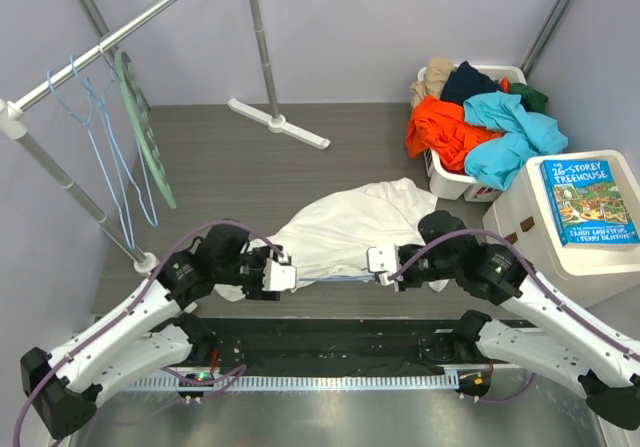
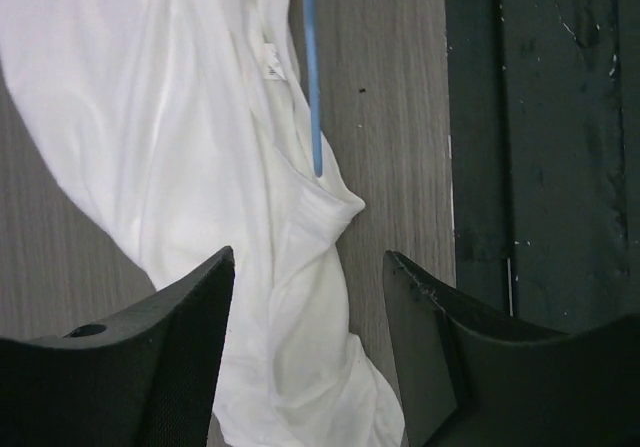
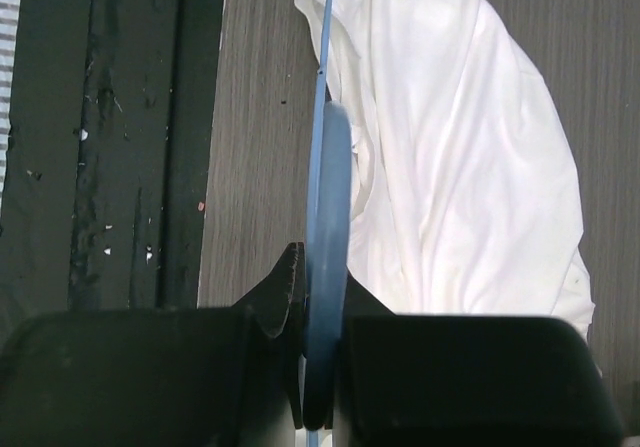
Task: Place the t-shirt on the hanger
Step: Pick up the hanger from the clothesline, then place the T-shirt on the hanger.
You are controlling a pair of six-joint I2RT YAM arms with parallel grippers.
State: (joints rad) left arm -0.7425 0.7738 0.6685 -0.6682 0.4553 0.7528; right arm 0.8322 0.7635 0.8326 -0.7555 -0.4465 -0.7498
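The white t-shirt (image 1: 350,227) lies crumpled on the grey table between the two arms. The light-blue wire hanger (image 1: 345,280) lies along the shirt's near edge. My right gripper (image 1: 382,263) is shut on the hanger (image 3: 328,187), whose wire runs ahead beside the t-shirt (image 3: 470,167). My left gripper (image 1: 283,277) is open, its jaws empty above the t-shirt (image 2: 180,147). Ahead of the left gripper (image 2: 309,257), the hanger wire (image 2: 312,87) ends in plain view above the cloth. The print is hidden.
A clothes rail at the left carries several spare blue hangers (image 1: 100,137) and a pale-green hanger (image 1: 140,127). A white basket (image 1: 452,181) of orange and turquoise garments stands at the back right. A book (image 1: 590,202) lies on a white box. A black mat (image 1: 330,352) borders the near edge.
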